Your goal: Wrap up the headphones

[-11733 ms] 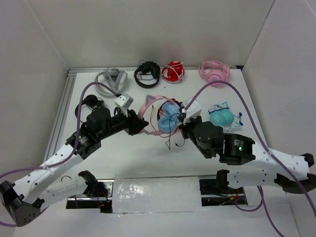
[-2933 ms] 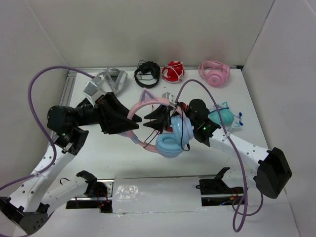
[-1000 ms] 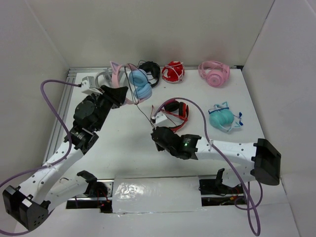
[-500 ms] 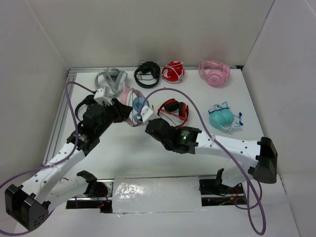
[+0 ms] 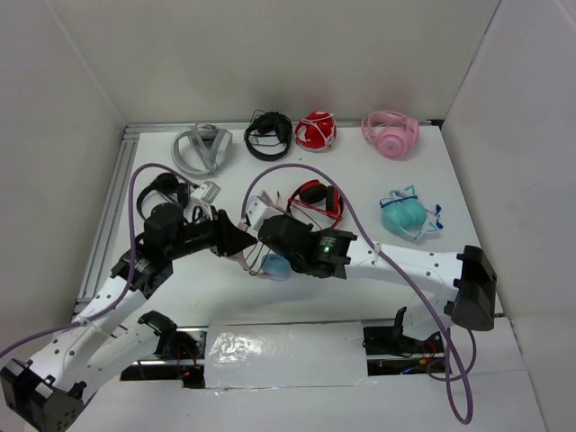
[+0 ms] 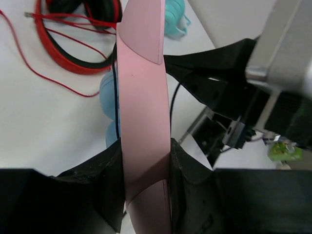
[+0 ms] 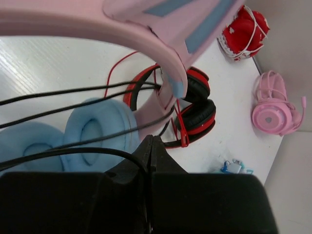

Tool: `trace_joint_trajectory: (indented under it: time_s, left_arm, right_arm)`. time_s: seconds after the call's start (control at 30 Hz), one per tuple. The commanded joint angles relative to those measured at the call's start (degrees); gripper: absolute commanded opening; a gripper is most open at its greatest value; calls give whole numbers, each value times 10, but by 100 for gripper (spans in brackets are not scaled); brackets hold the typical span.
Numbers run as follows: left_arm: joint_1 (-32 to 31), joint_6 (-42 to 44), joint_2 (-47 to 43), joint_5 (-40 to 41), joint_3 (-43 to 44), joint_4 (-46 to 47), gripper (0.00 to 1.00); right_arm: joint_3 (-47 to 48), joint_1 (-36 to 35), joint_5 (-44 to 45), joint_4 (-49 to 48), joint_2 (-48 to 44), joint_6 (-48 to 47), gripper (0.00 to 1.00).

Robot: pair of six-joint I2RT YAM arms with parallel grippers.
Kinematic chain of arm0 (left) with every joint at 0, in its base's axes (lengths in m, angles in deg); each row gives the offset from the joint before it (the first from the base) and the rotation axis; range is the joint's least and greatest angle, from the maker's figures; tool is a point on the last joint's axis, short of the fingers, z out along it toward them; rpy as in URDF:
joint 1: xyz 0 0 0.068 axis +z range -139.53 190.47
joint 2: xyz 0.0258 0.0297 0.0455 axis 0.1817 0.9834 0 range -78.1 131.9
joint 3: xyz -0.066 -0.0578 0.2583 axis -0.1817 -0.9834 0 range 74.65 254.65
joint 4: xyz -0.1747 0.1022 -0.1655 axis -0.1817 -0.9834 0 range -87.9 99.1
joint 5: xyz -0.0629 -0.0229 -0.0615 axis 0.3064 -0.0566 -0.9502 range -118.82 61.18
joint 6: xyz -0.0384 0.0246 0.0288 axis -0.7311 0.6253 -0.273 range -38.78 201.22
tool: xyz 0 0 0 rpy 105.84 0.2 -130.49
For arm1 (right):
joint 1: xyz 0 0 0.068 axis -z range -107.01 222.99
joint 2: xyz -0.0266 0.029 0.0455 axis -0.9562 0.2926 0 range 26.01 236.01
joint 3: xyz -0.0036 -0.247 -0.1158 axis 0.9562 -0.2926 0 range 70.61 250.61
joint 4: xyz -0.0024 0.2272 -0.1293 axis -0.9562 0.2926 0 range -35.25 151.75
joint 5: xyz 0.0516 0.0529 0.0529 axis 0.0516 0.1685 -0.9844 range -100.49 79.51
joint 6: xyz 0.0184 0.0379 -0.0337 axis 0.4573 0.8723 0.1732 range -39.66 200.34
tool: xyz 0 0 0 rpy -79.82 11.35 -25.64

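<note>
Headphones, top view: just near-left of the red-and-black headphones, caught between both arms well above the worktop. Can't tell if they touch it. Left fingers come in from the side away from the red-and-black pair, and the right arm reaches past that pair. Both are equally near, but the tips are crowded, so neither grip is readable here.

Left wrist view: left fingers are clamped on either side of the pink headband. The band's long axis runs straight away from them, pointing past the red-and-black pair. Blue cups sit on the band's side facing that pair.

Right wrist view: right fingers are pressed together, pinching the thin black cable. More cable strands stretch over the cups and look to meet the band's arm, in front of the red-and-black pair. Likely the next loop needs the cable led across the band's long axis. The right arm carries it while the left only steadies.
</note>
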Motion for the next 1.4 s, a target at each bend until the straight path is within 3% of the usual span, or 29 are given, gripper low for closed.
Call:
trace_joint_trajectory:
  time_s: [0.0, 0.23, 0.33, 0.43, 0.7, 0.87, 1.17, 1.27, 1.37]
  left_arm:
    - [2, -3, 17, -112, -8, 26, 0]
    - [21, -2, 113, -190, -7, 44, 0]
    - [44, -8, 157, -269, -24, 97, 0]
    - [63, -1, 203, -331, -28, 119, 0]
    - [93, 34, 326, -387, -19, 145, 0]
    - [97, 72, 403, -375, 16, 121, 0]
    - [97, 91, 431, -311, 24, 91, 0]
    - [96, 97, 426, -334, 17, 109, 0]
    - [97, 95, 423, -379, 16, 133, 0]
  right_arm:
    - [-31, 8, 23, -5, -20, 20, 0]
    - [-102, 11, 31, 44, -60, 129, 5]
    - [-123, 12, 23, 52, -68, 168, 8]
    - [-137, 15, 0, 52, -74, 168, 8]
    - [-159, 33, -63, 49, -70, 180, 10]
    - [-157, 53, -86, 52, -52, 178, 10]
    - [-157, 105, -100, 24, -16, 170, 10]
    - [-151, 115, -86, 14, -5, 173, 2]
    - [-148, 113, -81, 11, -21, 174, 0]
